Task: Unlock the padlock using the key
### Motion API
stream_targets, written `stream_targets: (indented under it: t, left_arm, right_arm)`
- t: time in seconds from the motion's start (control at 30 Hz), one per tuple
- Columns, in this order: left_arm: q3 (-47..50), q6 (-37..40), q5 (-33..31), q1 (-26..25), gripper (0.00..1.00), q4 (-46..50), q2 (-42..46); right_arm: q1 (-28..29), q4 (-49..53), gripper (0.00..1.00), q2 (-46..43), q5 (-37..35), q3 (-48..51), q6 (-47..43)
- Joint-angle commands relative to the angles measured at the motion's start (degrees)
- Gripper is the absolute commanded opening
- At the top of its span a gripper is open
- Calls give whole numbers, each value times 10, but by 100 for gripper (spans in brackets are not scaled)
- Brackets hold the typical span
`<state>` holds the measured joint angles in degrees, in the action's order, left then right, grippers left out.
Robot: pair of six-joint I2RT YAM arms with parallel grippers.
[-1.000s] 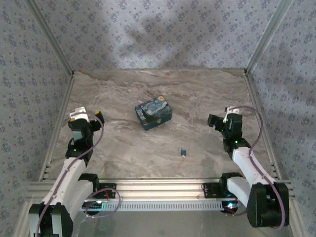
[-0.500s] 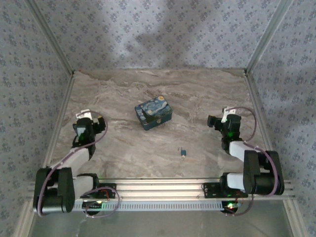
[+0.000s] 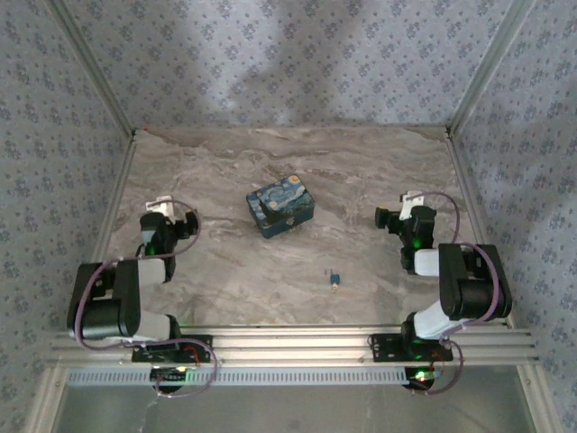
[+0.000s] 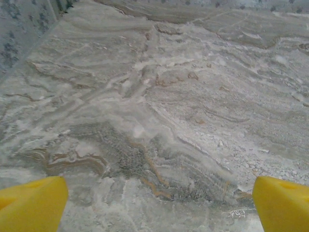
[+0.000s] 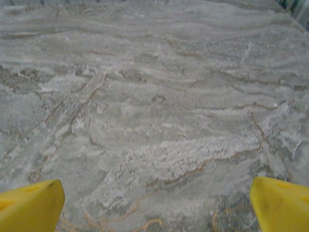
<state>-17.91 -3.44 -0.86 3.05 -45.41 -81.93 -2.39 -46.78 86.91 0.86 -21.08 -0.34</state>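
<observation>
The tiny blue padlock point(image 3: 334, 279) lies on the marble table point(image 3: 234, 271), near the front, right of centre. The key is just left of the padlock. My left gripper point(image 3: 185, 223) rests low at the left side of the table, far from the padlock. It is open: its yellow fingertips point(image 4: 34, 203) stand wide apart over bare marble. My right gripper point(image 3: 382, 218) sits low at the right side, also well away from the padlock. It is open too, and its yellow fingertips point(image 5: 280, 203) have only marble between them.
A dark-blue Starry-Night-print box point(image 3: 280, 207) stands mid-table, behind the padlock. Patterned walls with metal rails point(image 3: 108, 225) enclose the table on the left, right and back. Both arms are folded down by their bases at the near edge.
Both arms have folded back and down toward their bases, and both grippers have sunk close to the table. The padlock and the box have not moved.
</observation>
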Motion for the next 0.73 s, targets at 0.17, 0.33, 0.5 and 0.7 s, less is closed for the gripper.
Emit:
stream_targets:
  t: [0.17,0.33,0.5,0.7]
  left_arm:
    - [-57,16,36,1,98,-9,-58]
    - [-57,16,32,0,98,-12,-59]
    - [-59,19,24,-5,98,-9,-59]
    - [-59,20,22,-6,98,-9,-59]
  right_arm:
    - [6,-1,100,5,-26,-11,-11]
    - [7,-1,100,4,-27,-10,-11]
    - [7,-1,100,4,-27,-11,-12]
    - [7,0,100,5,-26,-12,-11]
